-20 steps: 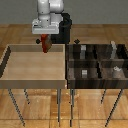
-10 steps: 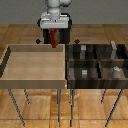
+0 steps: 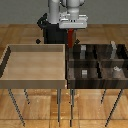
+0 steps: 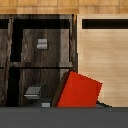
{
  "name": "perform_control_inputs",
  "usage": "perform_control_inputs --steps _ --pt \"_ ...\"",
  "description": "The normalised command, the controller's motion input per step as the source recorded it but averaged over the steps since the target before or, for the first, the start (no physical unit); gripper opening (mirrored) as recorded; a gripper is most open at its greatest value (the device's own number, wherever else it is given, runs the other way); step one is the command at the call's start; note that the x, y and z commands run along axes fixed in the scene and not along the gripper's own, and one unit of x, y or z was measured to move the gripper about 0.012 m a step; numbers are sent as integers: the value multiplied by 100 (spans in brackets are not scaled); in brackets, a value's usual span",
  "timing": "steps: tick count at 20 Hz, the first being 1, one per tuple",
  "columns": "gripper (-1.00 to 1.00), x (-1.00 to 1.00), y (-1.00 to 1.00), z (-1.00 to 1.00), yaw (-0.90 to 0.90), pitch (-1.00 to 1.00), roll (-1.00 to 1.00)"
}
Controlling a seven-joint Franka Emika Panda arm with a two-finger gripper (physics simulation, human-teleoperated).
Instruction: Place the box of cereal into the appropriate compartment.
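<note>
The tool [image 3: 72, 33] hangs above the seam between two raised trays, and the box of cereal [image 3: 71, 36] hangs from it, pinched between its fingers, red and upright in the exterior view. The box is off every surface, in the air over the back left corner of the dark tray. In the wrist view the box of cereal [image 4: 77, 90] shows as a tilted red slab over the wall between the two trays, reaching over both the dark tray and the pale one.

On the exterior view's left stands the light wooden tray [image 3: 10, 65], a single open bin with pale walls and a flat floor on thin metal legs. On the exterior view's right stands the dark compartment tray [image 3: 95, 82], split by dark wooden dividers into several cells, also on thin legs.

Some cells hold small grey objects: one [image 3: 84, 73] in a front cell nearest the pale tray, one [image 3: 116, 69] further to the exterior view's right, and one [image 3: 114, 46] standing at the back wall. The wrist view shows a grey piece [image 4: 42, 44] in one cell and another [image 4: 33, 91] in the neighbouring cell, close to the red box.
</note>
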Motion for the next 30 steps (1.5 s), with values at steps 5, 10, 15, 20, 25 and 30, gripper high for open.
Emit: perform_control_inputs --steps 5,10,15,20,25,30 --pt "-100 0 100 0 0 0 0" --pt "-100 0 100 0 0 0 0" --pt "-100 0 100 0 0 0 0" --pt "-100 0 100 0 0 0 0" --pt "-100 0 80 -20 0 0 0" --pt "-100 0 0 -80 0 0 0"
